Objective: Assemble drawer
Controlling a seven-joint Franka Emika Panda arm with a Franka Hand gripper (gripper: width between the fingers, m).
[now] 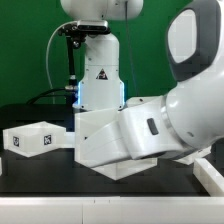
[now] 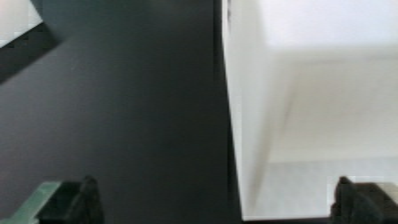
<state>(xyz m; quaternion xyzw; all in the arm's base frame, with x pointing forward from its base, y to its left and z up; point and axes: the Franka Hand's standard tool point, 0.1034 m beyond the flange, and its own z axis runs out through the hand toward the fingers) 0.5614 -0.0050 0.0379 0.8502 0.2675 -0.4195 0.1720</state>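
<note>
A small white drawer tray point(image 1: 30, 139) with black-and-white tags sits on the dark table at the exterior view's left. A larger white boxy part, seemingly the drawer casing point(image 1: 100, 148), lies just to its right, largely covered by my arm point(image 1: 175, 120). In the wrist view my gripper point(image 2: 217, 204) is open wide and empty. One fingertip point(image 2: 68, 200) is over the dark table. The other fingertip point(image 2: 366, 200) is over a broad white drawer surface point(image 2: 320, 110), whose straight edge runs between the jaws. The gripper itself is hidden in the exterior view.
The arm's base point(image 1: 98, 75) stands at the back centre before a green backdrop. A white corner point(image 2: 18, 32) shows at the rim of the wrist view; I cannot tell what it is. The table's front edge point(image 1: 60, 200) runs along the bottom.
</note>
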